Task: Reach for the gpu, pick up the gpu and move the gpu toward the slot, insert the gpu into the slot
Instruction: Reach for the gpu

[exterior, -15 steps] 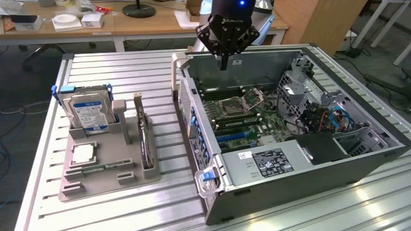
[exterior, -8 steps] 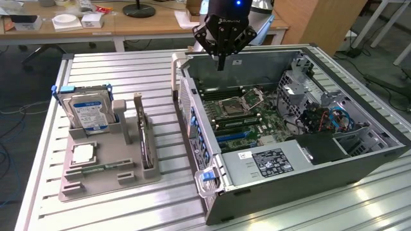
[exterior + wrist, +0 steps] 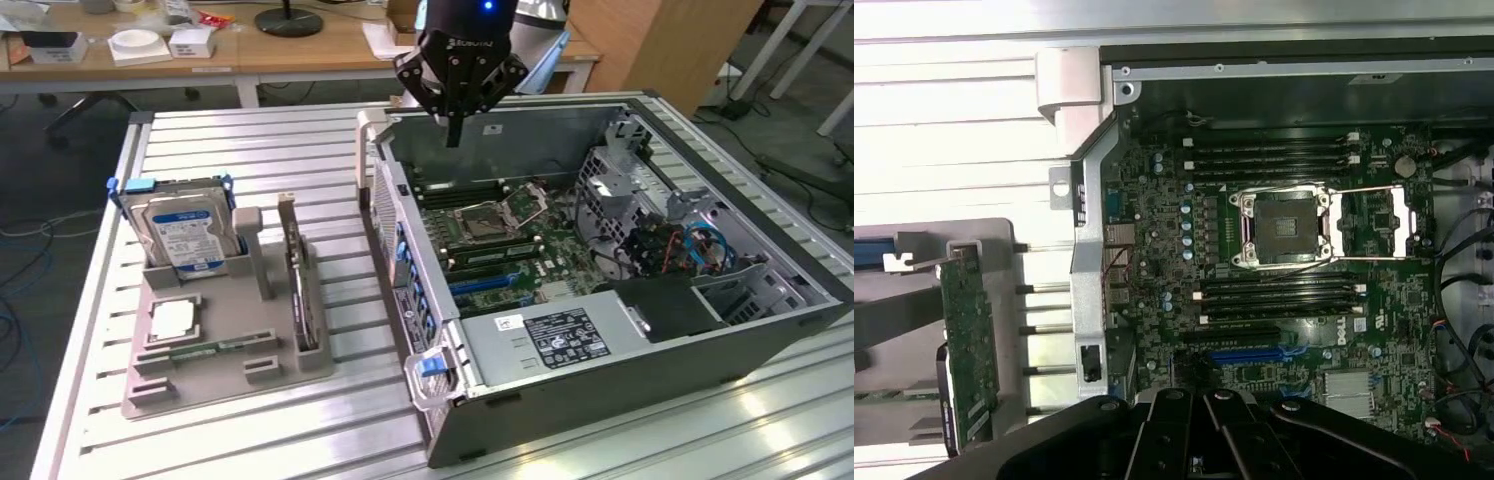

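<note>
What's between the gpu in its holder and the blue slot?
In the exterior view, a strip of slatted table and the case's perforated rear wall separate the gpu from the slot.

The hand [image 3: 454, 128] hangs pointing straight down, closed tight and holding nothing.

The long blue plastic slot [image 3: 483, 283] can be reached from above but is boxed in by the grey metal case wall [image 3: 384, 205].
</note>
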Controlling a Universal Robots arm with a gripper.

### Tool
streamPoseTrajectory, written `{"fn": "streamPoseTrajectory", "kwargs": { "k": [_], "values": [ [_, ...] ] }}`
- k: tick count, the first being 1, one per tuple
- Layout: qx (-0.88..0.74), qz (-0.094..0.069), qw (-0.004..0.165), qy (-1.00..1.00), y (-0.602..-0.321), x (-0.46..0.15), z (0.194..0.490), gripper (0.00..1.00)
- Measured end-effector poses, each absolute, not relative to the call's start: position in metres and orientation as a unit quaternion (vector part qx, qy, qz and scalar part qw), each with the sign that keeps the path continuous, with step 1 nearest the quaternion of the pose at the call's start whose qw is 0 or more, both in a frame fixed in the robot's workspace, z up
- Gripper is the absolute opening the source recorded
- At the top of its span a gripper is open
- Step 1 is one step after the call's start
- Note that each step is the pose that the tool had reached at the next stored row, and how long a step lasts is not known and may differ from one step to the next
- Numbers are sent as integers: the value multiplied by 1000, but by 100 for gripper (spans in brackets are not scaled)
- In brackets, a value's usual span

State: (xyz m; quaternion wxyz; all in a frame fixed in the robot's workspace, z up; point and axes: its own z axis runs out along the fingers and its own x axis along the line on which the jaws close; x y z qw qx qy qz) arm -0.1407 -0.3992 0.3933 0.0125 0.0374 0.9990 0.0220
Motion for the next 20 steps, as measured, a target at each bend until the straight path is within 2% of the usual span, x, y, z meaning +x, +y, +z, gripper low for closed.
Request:
{"fn": "streamPoseTrajectory", "kwargs": {
  "k": [20],
  "values": [
    [37,22,13,999,-399,-159,393,10]
  ]
}}
